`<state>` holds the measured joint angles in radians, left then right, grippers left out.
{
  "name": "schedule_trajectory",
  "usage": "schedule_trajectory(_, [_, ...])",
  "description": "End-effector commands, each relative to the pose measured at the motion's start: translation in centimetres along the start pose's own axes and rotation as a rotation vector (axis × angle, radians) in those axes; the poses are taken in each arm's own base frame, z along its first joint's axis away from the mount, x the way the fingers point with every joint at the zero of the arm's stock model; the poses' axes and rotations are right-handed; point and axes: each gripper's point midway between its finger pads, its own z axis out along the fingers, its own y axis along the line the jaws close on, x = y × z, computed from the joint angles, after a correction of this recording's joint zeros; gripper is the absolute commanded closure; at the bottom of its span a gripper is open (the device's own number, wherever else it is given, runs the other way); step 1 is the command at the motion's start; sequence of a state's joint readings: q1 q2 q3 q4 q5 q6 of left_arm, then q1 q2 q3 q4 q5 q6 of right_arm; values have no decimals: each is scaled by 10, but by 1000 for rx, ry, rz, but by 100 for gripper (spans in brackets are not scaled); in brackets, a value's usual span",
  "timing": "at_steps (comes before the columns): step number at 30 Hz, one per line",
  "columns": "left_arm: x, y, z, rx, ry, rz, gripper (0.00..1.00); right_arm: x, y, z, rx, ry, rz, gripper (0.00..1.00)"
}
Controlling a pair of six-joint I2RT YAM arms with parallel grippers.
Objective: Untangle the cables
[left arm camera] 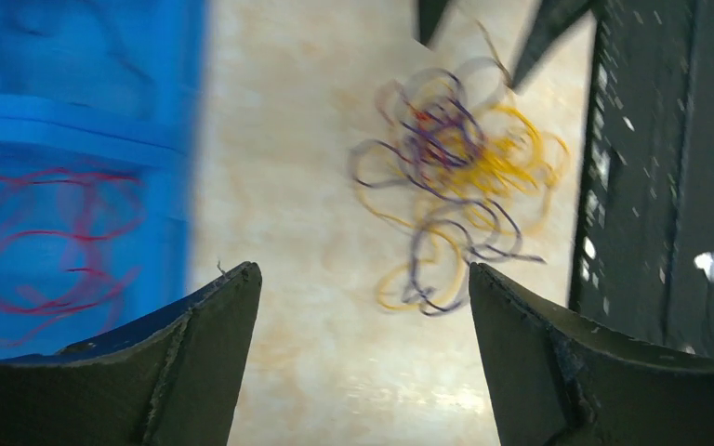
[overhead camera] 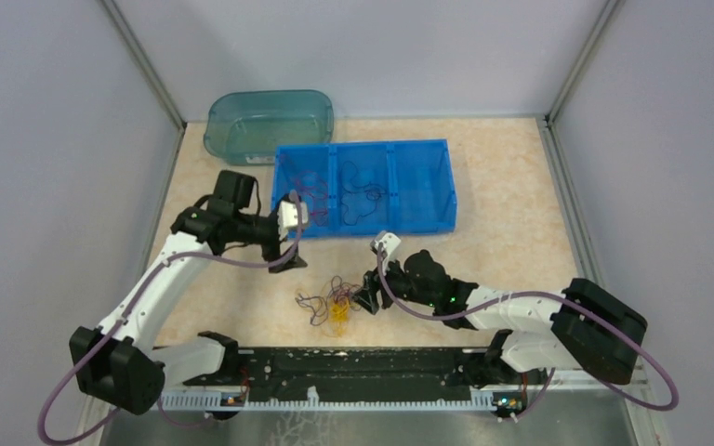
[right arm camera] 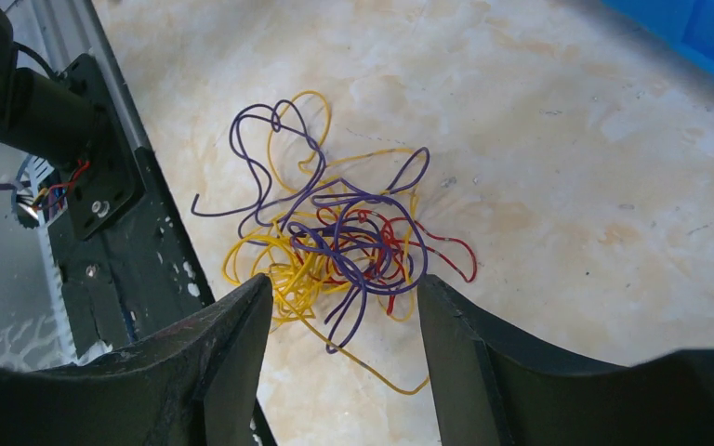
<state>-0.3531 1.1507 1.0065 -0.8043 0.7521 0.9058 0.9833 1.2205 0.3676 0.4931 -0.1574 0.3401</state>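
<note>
Left arm [overhead camera: 149, 293] and right arm [overhead camera: 525, 351]: white link shells, black joint housings. A mauve cable [overhead camera: 56, 409] runs along each arm (hanging in slack loops). A green indicator light [overhead camera: 453, 299] is lit on the right arm's forward section. The fingers [left arm camera: 195, 358] are matte black and wedge-shaped, with slightly rough edges.

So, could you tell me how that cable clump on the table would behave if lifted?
Probably floppy: the cable clump lies in loose thin loops. Likely lifts as one, since purple, yellow and red strands interlock.
</note>
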Motion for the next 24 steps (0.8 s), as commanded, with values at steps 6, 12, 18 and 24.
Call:
schedule_trajectory(6, [73, -83, 28, 281, 162, 210, 20, -43, 14, 11, -47, -120, 2, 44])
schedule_trajectory(12, [90, -90, 47, 299, 233, 339, 31, -48, 3, 6, 7, -172, 43, 45])
schedule_trajectory(18, [101, -91, 63, 312, 283, 431, 45, -52, -4, 0, 41, -204, 68, 48])
schedule_trajectory(24, [101, -93, 71, 319, 276, 452, 56, -52, -11, -7, 65, -229, 90, 50])
